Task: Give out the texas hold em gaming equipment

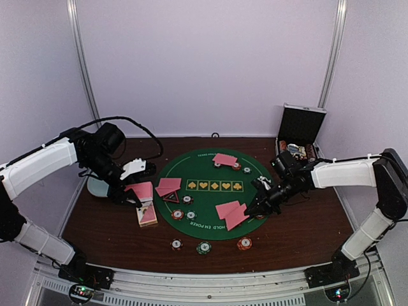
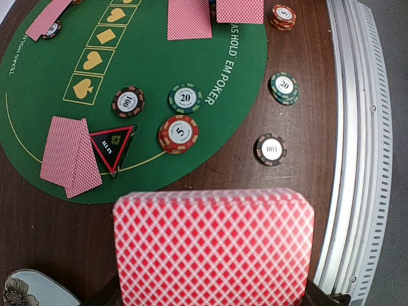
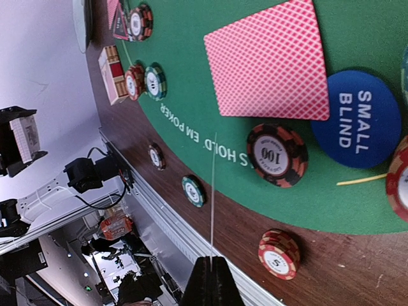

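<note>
Left wrist: left gripper (image 1: 127,193) holding a thick deck of cards, back up, over the left side of the table (image 2: 210,172), just off the left edge of the mat (image 2: 146,57). My take: keep it level, set it flat on bare mat clear of the chips (image 2: 178,134) and triangle marker (image 2: 112,146), and release only at contact (thin card, slips easily). Right gripper (image 3: 210,280) pressed together; thin edge-on sliver at its tips, possibly a card, can't tell.

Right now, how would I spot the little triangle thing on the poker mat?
Find the round green poker mat. At its edge nearest the left arm lie two overlapping red-backed cards, with the triangular marker beside them. Only it is black, red-edged, three-cornered; nearby chips are round.
</note>
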`<state>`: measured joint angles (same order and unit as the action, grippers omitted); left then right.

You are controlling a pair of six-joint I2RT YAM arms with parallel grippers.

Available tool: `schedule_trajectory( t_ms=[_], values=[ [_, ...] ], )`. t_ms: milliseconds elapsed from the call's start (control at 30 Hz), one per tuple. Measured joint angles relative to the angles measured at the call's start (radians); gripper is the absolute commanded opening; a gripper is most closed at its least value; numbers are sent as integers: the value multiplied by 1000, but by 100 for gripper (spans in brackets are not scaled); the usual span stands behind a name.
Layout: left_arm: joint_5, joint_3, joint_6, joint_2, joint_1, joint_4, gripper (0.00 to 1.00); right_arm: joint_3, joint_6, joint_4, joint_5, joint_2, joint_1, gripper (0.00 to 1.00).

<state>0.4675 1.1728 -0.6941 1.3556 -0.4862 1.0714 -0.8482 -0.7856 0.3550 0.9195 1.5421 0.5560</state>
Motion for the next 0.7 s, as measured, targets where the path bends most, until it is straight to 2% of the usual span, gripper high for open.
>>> schedule_trajectory(
  t_ms=[300,467,633,700],
  values=[
    [0,0,0,0,0,0,0,-94,64,37,-3,134,-32,1],
    [0,0,0,0,0,0,0,-111,92,56,-11,172,-39,12],
    [0,0,0,-2,0,0,0,-117,132,122,-43,182,-40,35],
    [0,0,0,-3,0,0,0,-127,148,154,-61,182,-41,38]
  ],
)
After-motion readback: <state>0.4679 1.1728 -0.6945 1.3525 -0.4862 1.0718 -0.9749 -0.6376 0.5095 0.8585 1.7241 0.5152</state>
